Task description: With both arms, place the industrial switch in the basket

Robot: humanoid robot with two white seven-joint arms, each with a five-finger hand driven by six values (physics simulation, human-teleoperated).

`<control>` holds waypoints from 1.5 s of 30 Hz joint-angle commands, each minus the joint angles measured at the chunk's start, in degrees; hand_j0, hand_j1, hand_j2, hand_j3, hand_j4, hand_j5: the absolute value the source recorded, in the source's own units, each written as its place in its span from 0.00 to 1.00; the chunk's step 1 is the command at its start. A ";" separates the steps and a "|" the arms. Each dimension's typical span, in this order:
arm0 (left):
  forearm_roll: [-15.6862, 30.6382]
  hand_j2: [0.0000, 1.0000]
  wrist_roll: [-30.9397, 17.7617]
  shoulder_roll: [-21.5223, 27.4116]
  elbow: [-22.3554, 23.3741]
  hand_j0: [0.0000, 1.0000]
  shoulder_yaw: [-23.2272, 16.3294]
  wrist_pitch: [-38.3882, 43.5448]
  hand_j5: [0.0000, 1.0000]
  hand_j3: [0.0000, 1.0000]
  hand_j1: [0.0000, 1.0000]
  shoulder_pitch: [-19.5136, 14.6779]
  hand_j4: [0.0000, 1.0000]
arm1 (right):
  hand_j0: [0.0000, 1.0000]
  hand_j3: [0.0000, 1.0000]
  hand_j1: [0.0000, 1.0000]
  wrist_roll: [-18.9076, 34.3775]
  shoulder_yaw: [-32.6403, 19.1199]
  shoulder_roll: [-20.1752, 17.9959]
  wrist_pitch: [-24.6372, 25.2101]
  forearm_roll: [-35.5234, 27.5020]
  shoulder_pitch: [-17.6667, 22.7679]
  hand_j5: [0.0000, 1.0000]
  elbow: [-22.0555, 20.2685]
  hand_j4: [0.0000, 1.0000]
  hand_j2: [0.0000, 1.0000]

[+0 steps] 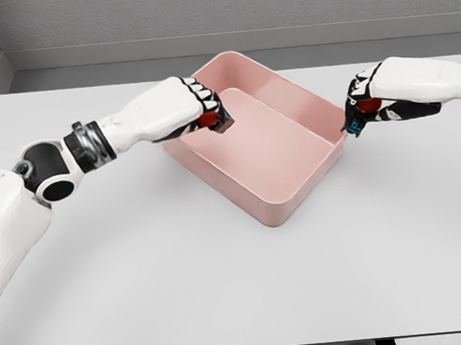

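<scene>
Left robot hand [202,110] clamps a red-capped switch [210,119] over the pink basket [297,191] — ready for release; right robot hand [364,112] grips another beside the rim.

I hold one red-and-dark industrial switch [210,119] in my left hand [196,107], over the left rim of the pink basket [261,150]. My right hand [369,100] grips a second red switch [362,112] with a blue part, just beside the basket's right corner. The basket stands open, turned diagonally, near the table's far edge.
</scene>
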 commanded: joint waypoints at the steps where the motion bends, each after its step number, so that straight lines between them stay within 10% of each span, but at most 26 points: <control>1: 0.23 0.46 0.07 -1.16 1.71 0.46 -0.69 0.05 0.46 0.46 0.46 -0.09 0.46 | 0.45 0.45 0.45 0.11 -0.06 0.39 0.17 -0.44 0.00 0.45 0.04 0.45 0.45; 23: -2.31 0.48 0.16 -8.81 14.36 0.48 -5.00 0.05 0.48 0.48 0.48 -3.43 0.48 | 0.45 0.45 0.45 1.42 0.38 3.56 0.17 -0.44 -1.49 0.45 0.21 0.45 0.45; 30: -1.88 0.96 0.77 -8.81 13.40 0.96 -4.82 0.05 0.96 0.96 0.96 -3.87 0.96 | 0.44 0.44 0.44 1.86 0.38 5.05 0.17 -0.35 -1.67 0.44 0.30 0.44 0.44; 45: -1.79 1.00 1.56 -8.63 13.04 1.00 -4.73 0.05 1.00 1.00 1.00 -4.39 1.00 | 0.44 0.44 0.44 2.30 0.47 6.20 0.17 -0.35 -2.02 0.44 0.47 0.44 0.44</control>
